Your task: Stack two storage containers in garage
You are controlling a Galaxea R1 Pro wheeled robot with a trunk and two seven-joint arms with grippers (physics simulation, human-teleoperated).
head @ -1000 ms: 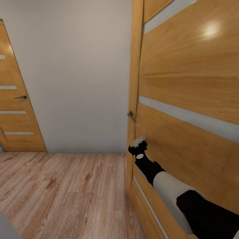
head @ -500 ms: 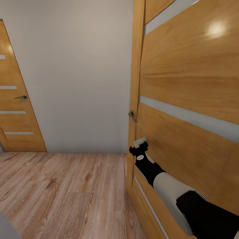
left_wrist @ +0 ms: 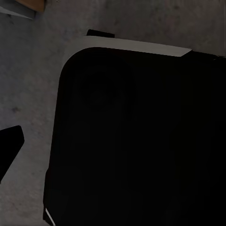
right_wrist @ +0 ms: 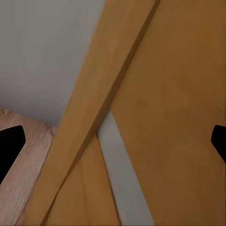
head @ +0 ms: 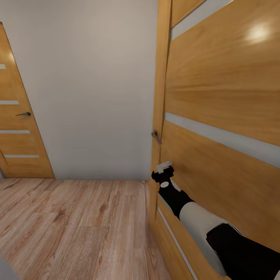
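- A light wood plank floor (head: 74, 225) is spreading across the lower left of the head view, running up to a plain pale wall (head: 89, 85) behind it.
- Nearest the camera, the right arm (head: 202, 225) is reaching forward from the lower right, its black and white sleeve lying close along an orange-wood door (head: 221, 97) with pale stripes.
- The right gripper (head: 163, 168) is sitting just beside the door's face, below the grey door handle (head: 155, 136); whether it is touching the wood is not clear.
- In the right wrist view, two dark fingertips (right_wrist: 10, 141) are showing at opposite edges of the picture, well apart, so the right pincer is standing spread wide with nothing between its fingers.
- That same view is looking at the door frame (right_wrist: 94, 122) crossing diagonally, with a pale stripe beside it and a corner of plank floor.
- In the left wrist view, a big black rounded body (left_wrist: 141, 141) with a pale rim is lying over dark grey mottled concrete (left_wrist: 28, 80); one dark finger tip (left_wrist: 9, 143) is showing at the edge, and whether the left pincer is spread or closed cannot be told.
- Farthest off, a second striped orange-wood door (head: 19, 116) with a dark handle is standing at the left, against the wall.
- The two storage containers are appearing in none of these views.
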